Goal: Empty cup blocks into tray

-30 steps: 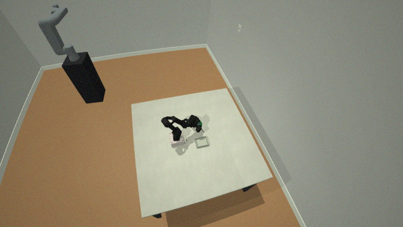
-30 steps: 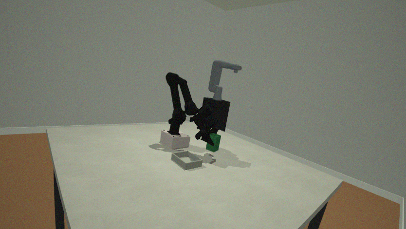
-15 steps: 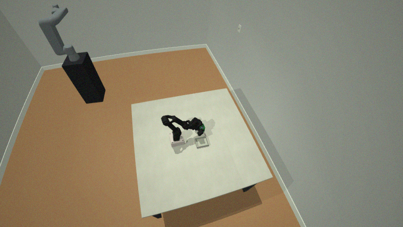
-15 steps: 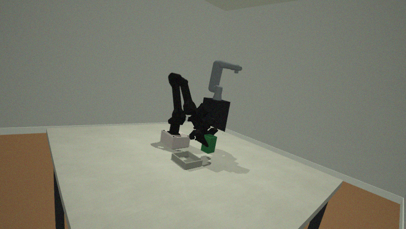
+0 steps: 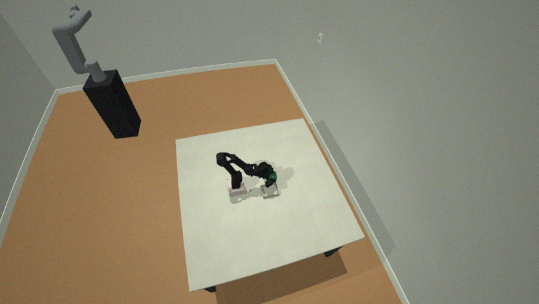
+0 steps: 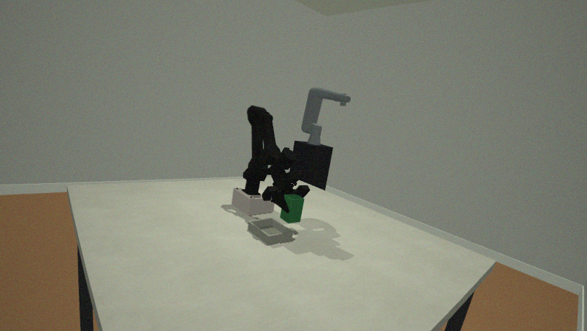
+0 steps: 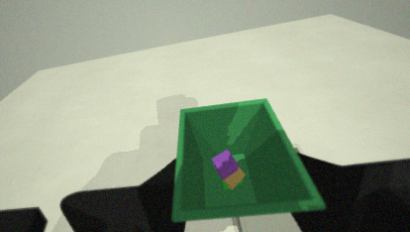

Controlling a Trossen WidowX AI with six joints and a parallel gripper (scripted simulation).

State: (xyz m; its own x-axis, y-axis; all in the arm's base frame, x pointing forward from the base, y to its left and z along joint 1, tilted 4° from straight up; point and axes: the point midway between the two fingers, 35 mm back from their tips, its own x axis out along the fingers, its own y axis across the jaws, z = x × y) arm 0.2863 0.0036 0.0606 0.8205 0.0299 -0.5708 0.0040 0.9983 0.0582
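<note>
My gripper (image 5: pixel 271 178) (image 6: pixel 293 203) (image 7: pixel 224 147) is shut on the green cup (image 5: pixel 273 176) (image 6: pixel 293 210) (image 7: pixel 277 174), one finger on each side. The cup is off the table, close to upright, with its open top facing the wrist camera. Inside it in the wrist view are a purple block (image 7: pixel 226 164), an orange block (image 7: pixel 235 178) and a bit of a bright green block (image 7: pixel 226 186). The shallow grey tray (image 5: pixel 271 196) (image 6: pixel 257 233) sits low beside the cup, shaded by the arm; in the top view the gripper overlaps its far edge. No blocks can be made out in it.
The arm's pale pink base (image 5: pixel 237 191) (image 6: pixel 246 201) stands on the white table (image 5: pixel 241 241) (image 6: pixel 184 271), left of the tray in the top view. A grey arm on a black pedestal (image 5: pixel 113 105) (image 6: pixel 312 164) stands on the floor away from the table.
</note>
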